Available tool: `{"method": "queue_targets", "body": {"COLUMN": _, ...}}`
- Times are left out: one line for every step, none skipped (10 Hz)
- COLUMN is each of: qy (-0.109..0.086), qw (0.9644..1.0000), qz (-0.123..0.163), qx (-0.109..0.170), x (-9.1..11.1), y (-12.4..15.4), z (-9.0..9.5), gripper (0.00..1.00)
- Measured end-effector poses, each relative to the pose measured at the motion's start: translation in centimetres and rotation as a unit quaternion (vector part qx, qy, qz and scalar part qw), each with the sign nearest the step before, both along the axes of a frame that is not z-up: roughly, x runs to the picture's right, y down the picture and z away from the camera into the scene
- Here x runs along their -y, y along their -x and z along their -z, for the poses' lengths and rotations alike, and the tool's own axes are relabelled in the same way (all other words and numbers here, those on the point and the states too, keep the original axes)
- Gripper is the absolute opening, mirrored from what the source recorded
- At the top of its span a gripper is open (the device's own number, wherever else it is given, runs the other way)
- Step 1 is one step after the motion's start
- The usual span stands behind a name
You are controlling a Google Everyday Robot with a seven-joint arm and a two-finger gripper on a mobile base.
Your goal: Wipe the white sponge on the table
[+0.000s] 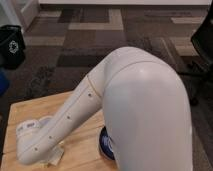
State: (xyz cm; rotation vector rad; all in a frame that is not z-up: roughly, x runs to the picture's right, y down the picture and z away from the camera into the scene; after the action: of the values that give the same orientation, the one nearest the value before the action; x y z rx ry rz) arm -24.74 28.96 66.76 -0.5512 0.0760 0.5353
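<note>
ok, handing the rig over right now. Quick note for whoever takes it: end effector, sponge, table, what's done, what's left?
end effector: low over the table's near-left corner, tucked under the wrist and mostly hidden.
white sponge: probably the pale patch at the wrist's lower edge. Contact with the end effector can't be confirmed.
table: bare wood shows left of the arm. A dark blue round item sits partly behind the arm.
Done: arm positioned low by the sponge.
Left: grasp the sponge, then wipe across the table.
</note>
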Motion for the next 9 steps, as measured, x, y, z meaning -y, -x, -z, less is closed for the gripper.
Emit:
{"method": "queue_targets", "body": {"qy": -0.002, "qw": 1.0, "qz": 0.007, "qx": 0.001, "x": 0.0, "y": 0.2, "z": -0.2, "gripper": 0.48}}
{"method": "queue_targets", "body": {"qy": -0.003, "qw": 0.9999, "qz": 0.012, "qx": 0.0, "x": -0.1, "y": 0.4, "z": -0.3, "gripper": 0.34}}
{"method": "queue_targets", "body": {"qy": -0.004, "qw": 0.9999, "qz": 0.013, "qx": -0.001, "x": -0.2, "y": 0.3, "z": -0.3, "gripper": 0.27}}
{"method": "queue_targets", "body": {"qy": -0.004, "qw": 0.9999, "qz": 0.014, "qx": -0.003, "x": -0.3, "y": 0.3, "z": -0.3, "gripper": 0.15}}
{"method": "queue_targets", "body": {"qy": -0.005, "qw": 0.9999, "qz": 0.013, "qx": -0.005, "x": -0.3, "y": 0.2, "z": -0.2, "gripper": 0.07}}
{"method": "queue_targets", "body": {"qy": -0.006, "qw": 0.9999, "qz": 0.011, "qx": -0.007, "x": -0.3, "y": 0.1, "z": 0.0, "gripper": 0.01}}
{"method": "queue_targets", "body": {"qy": -0.007, "qw": 0.9999, "qz": 0.007, "qx": -0.011, "x": -0.4, "y": -0.1, "z": 0.2, "gripper": 0.0}}
{"method": "queue_targets", "body": {"qy": -0.009, "qw": 0.9998, "qz": 0.001, "qx": -0.017, "x": -0.5, "y": -0.7, "z": 0.4, "gripper": 0.0}}
{"method": "queue_targets", "body": {"qy": -0.012, "qw": 0.9995, "qz": -0.01, "qx": -0.027, "x": -0.5, "y": -1.8, "z": 0.7, "gripper": 0.0}}
